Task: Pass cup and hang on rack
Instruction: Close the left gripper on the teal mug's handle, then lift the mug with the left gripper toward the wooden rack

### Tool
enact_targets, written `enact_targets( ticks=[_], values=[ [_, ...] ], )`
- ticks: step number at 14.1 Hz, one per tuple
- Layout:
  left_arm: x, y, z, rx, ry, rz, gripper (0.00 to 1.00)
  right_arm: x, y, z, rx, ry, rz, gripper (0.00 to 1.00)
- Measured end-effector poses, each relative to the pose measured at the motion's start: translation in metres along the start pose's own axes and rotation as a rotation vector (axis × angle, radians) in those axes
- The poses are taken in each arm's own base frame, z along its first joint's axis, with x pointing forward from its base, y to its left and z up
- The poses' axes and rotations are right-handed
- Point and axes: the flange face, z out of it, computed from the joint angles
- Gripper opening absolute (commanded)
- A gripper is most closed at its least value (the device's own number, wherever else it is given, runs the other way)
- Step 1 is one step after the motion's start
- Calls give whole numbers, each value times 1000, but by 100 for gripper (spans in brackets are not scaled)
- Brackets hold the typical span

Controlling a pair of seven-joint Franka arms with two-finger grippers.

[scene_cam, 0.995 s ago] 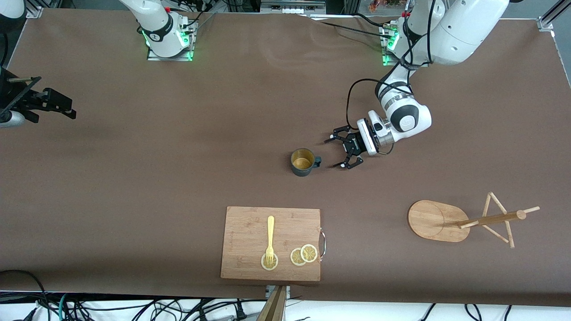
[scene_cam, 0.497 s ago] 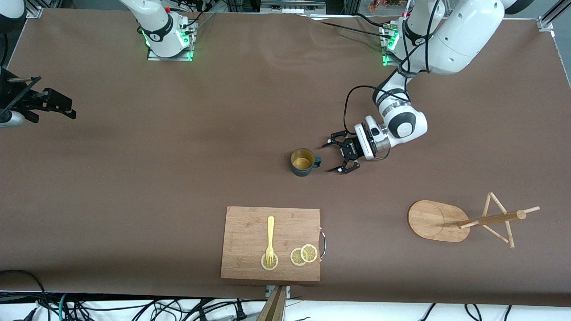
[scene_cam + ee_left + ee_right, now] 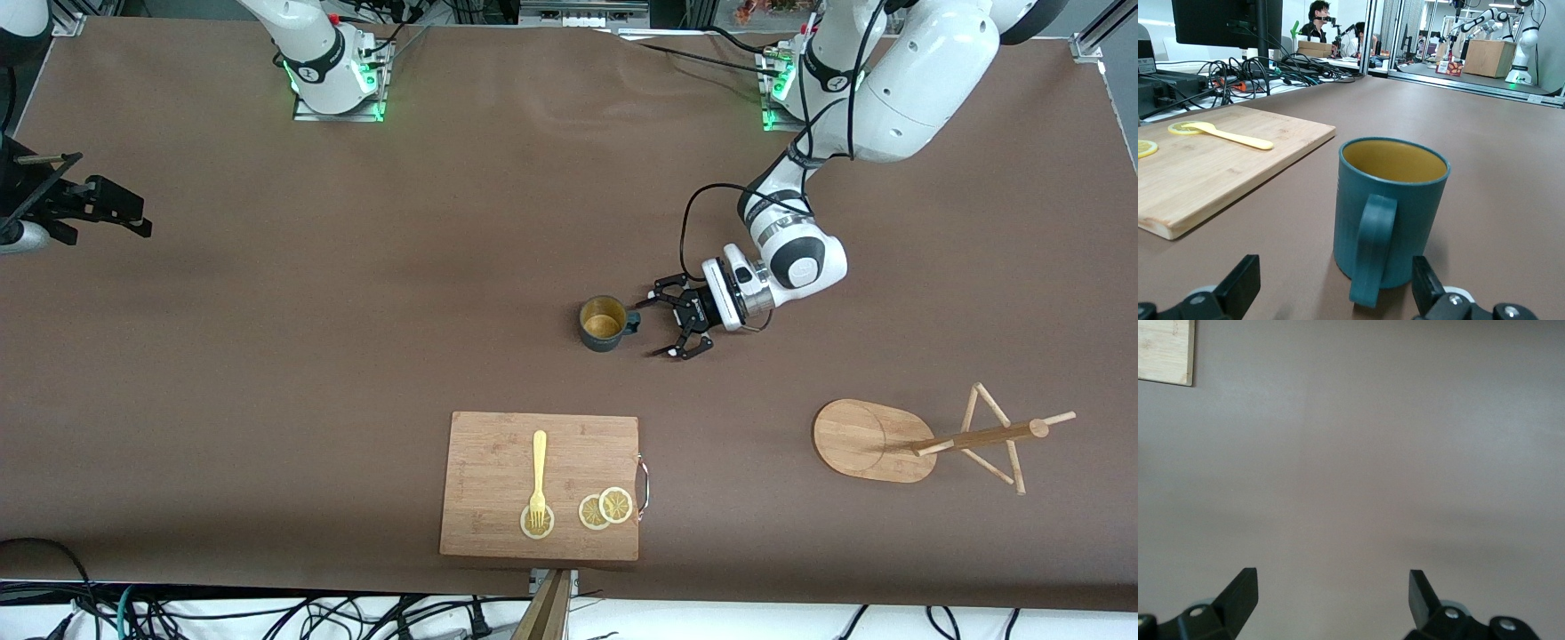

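The cup stands upright on the tabletop near its middle, its handle turned toward the left arm's end. The left tool sits low just beside that handle, fingers spread wide, one on either side of the handle's line and neither touching it; in the left wrist view the cup fills the middle with the handle facing the camera between the two fingertips. The rack stands upright on its base toward the left arm's end, nearer the front camera than the cup, well apart from it. A board with a fork and lemon slices lies nearer the front camera than the cup. The right tool waits at the right arm's end of the tabletop, fingers wide and holding nothing
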Motion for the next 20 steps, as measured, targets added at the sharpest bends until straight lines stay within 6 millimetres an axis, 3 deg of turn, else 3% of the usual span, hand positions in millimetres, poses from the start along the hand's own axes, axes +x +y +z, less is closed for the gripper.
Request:
enact_targets(
  ticks=[7,9,13,15,16,20],
  values=[
    [-4,13,12,-29,-7,1,100,0,0,0,0,0,1,100],
    [-5,16,15,-37,-9,6,94,0,0,0,0,0,1,100],
    [-5,18,18,-42,-9,14,57,0,1,1,0,-1,2,100],
    [-5,18,18,-42,-8,22,21,0,1,1,0,-1,3,100],
    [-5,18,18,-42,-8,24,12,0,1,1,0,-1,3,100],
    [-4,17,18,-42,-7,26,0,0,1,1,0,-1,3,100]
  ],
)
